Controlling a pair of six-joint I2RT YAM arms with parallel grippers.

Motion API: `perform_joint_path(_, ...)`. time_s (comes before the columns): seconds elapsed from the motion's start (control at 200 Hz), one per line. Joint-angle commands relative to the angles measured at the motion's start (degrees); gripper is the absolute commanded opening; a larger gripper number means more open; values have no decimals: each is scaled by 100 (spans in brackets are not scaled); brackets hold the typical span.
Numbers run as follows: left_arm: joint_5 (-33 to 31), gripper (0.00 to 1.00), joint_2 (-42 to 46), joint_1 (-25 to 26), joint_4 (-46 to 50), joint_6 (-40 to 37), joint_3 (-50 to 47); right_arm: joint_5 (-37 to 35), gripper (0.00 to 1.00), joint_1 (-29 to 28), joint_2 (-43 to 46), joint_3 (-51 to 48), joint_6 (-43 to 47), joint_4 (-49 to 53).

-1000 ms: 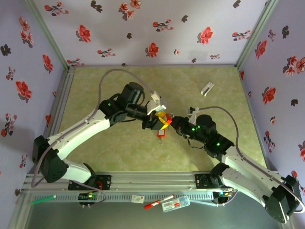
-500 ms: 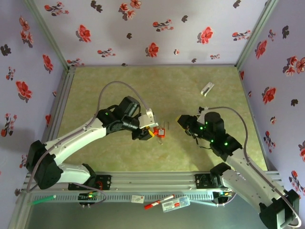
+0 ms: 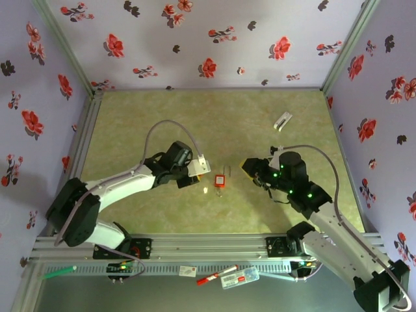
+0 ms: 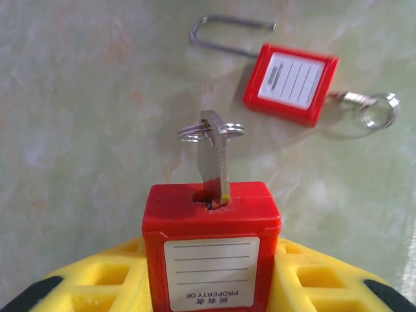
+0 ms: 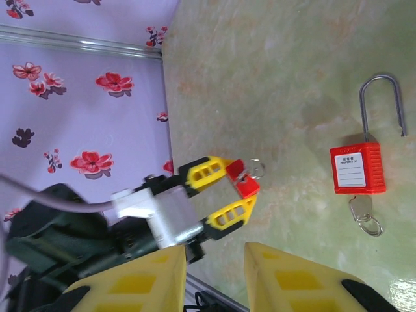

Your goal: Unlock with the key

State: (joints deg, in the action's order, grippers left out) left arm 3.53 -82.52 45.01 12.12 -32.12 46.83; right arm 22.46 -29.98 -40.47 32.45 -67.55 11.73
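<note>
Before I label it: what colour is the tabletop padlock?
Red; padlock clearest in right wrist view.

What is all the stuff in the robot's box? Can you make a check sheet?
Surface: green mat, flat.
Job's things: key stuck in the held padlock, ring on its head. Second padlock lies on the mat with its shackle open and a keyring at its base.
Clutter: white clip at the far right; pen and packets on the near rail.
Grippers: left gripper shut on the held padlock; right gripper open, holding nothing.
Cables: grey cable loops over the left arm, another cable over the right.
Surroundings: lilac flowered walls.
</note>
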Motion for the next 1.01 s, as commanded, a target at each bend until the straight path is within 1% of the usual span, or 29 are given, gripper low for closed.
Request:
perform_joint_path(0.0, -431, 0, -77, 72, -933, 27, -267, -173, 30, 27, 262, 72, -43, 75)
perform_joint_path(0.135, -627, 0, -41, 313, -1224, 171, -543, -281, 30, 27, 409, -17, -124, 97)
perform_joint_path(0.335, -763, 0, 7, 695, -1137, 360, -727, -318, 30, 29, 405, -46, -151, 28)
perform_joint_path(0.49, -635, 0, -71, 867, -463, 365, -523, -261, 31, 35, 287, 19, -142, -46)
perform_joint_path(0.705, -265, 0, -69, 878, 408, 173, -305, -207, 31, 35, 210, 148, -55, -4)
perform_joint_path(0.765, -254, 7, -104, 877, 553, 114, -256, -195, 31, 36, 200, 156, -48, -4)
perform_joint_path(0.82, -232, 17, -106, 877, 590, 78, -236, -181, 31, 36, 202, 155, -46, -4)
perform_joint_path(0.865, -184, 32, -112, 877, 607, 55, -227, -164, 31, 36, 207, 152, -48, -4)
perform_joint_path(0.89, -156, 38, -115, 877, 615, 57, -219, -156, 32, 36, 215, 157, -46, -4)
perform_joint_path(0.97, 0, 47, -116, 877, 734, -11, -193, -139, 34, 36, 223, 159, -36, 27)
perform_joint_path(1.0, 39, 52, -111, 877, 775, -26, -183, -136, 35, 36, 235, 172, -32, 37)
